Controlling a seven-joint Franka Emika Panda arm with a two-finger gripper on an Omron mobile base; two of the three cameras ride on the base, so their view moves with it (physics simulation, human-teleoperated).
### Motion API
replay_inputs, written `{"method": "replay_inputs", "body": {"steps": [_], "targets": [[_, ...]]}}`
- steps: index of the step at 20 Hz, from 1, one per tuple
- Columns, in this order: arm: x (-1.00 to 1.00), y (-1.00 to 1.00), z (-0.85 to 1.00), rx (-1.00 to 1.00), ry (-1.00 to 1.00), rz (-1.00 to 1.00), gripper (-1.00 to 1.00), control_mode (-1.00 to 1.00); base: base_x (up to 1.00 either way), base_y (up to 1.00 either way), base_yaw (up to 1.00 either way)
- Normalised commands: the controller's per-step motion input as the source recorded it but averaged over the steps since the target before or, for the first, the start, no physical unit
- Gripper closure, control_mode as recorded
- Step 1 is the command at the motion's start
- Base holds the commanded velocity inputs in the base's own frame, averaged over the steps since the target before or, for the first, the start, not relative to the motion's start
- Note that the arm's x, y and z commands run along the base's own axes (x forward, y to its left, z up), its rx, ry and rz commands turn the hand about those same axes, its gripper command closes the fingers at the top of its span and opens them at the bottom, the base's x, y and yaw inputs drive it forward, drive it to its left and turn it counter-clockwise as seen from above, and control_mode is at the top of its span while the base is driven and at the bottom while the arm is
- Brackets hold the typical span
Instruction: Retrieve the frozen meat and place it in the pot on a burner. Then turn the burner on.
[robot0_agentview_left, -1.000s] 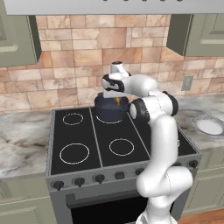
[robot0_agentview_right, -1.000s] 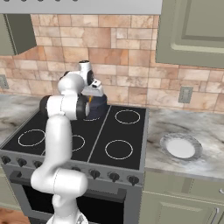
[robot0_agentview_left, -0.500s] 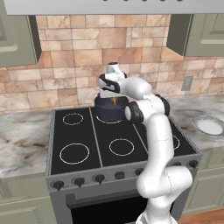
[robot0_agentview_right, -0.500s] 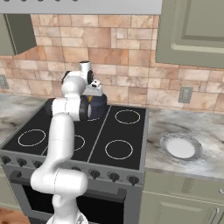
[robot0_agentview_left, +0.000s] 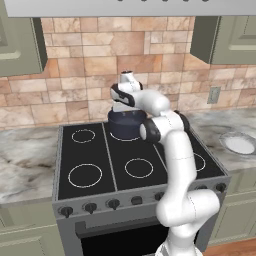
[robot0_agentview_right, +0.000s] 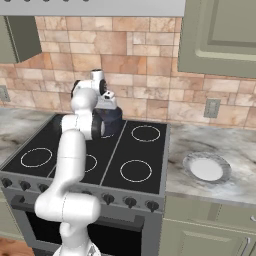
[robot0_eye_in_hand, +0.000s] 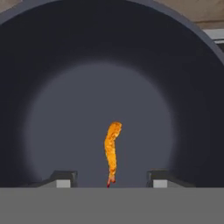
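Observation:
The dark pot (robot0_agentview_left: 125, 128) stands on the back middle burner (robot0_agentview_left: 123, 140) of the black cooktop, and it also shows in the right base view (robot0_agentview_right: 112, 120). My gripper (robot0_agentview_left: 123, 108) points straight down just over the pot's mouth (robot0_agentview_right: 107, 106). In the hand view the gripper (robot0_eye_in_hand: 112, 178) is open, its fingertips (robot0_eye_in_hand: 62, 178) spread wide. Between them, touching neither, a thin orange piece of frozen meat (robot0_eye_in_hand: 112, 148) lies against the pot's dark floor (robot0_eye_in_hand: 65, 113).
Other white burner rings (robot0_agentview_left: 85, 175) mark the cooktop. Knobs (robot0_agentview_left: 90, 207) line the stove's front edge. A white plate (robot0_agentview_right: 206, 167) sits on the marble counter to the right. The brick wall and a range hood stand close behind and above the pot.
The jaws have gone from shut to open over the pot, and the meat now lies free between them. The arm has stayed over the pot, shifting only slightly.

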Motion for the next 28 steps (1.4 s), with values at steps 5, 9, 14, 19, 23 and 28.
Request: {"method": "replay_inputs", "body": {"steps": [5, 9, 14, 19, 23, 28], "targets": [[-0.19, -0.04, 0.0, 0.0, 0.0, 0.0, -1.0, -1.0, 0.0, 0.0, 0.0], [-0.42, -0.04, 0.09, 0.0, 0.0, 0.0, -1.0, -1.0, 0.0, 0.0, 0.0], [-0.7, -0.12, 0.19, 0.0, 0.0, 0.0, -1.0, -1.0, 0.0, 0.0, 0.0], [-0.85, -0.18, 0.12, 0.0, 0.0, 0.0, -1.0, -1.0, 0.0, 0.0, 0.0], [-1.0, -0.26, 0.0, 0.0, 0.0, 0.0, -1.0, -1.0, 0.0, 0.0, 0.0], [-1.0, -0.23, 0.26, 0.0, -0.16, 0.0, -1.0, -1.0, 0.0, 0.0, 0.0]]}}
